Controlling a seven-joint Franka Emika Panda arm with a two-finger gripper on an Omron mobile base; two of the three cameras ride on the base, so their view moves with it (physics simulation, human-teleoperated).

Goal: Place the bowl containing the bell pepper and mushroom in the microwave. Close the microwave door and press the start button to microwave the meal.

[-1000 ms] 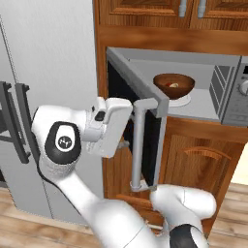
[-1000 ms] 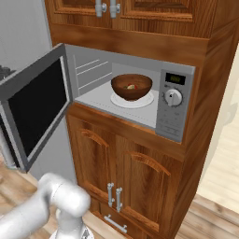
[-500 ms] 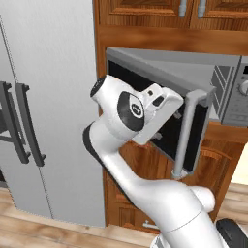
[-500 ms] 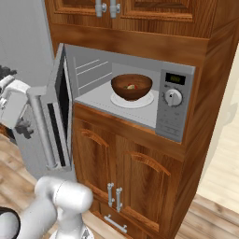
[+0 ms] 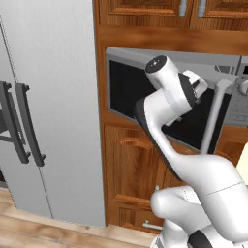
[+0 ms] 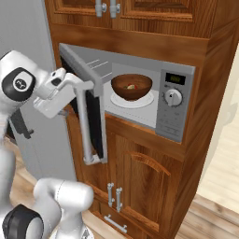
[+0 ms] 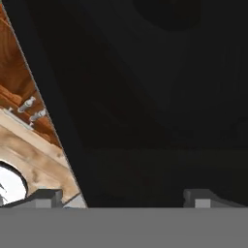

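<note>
bowl (image 6: pixel 131 87) on the turntable in microwave (image 6: pixel 177 100) | door (image 6: pixel 91 112) roughly half-shut | gripper (image 7: pixel 121 197) against door glass, fingertips spread, apparently holding nothing

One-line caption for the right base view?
White arm's gripper pushes the grey glass-windowed microwave door half-shut; dark reddish-brown wooden bowl sits inside.

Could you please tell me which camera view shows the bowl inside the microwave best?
The right base view: the bowl sits in plain sight on the white turntable plate. In the left base view the microwave door and arm cover it; the hand view faces the door's dark glass.

Wooden cabinets (image 6: pixel 140 177), seemingly grey fridge (image 5: pixel 53 106)
</note>
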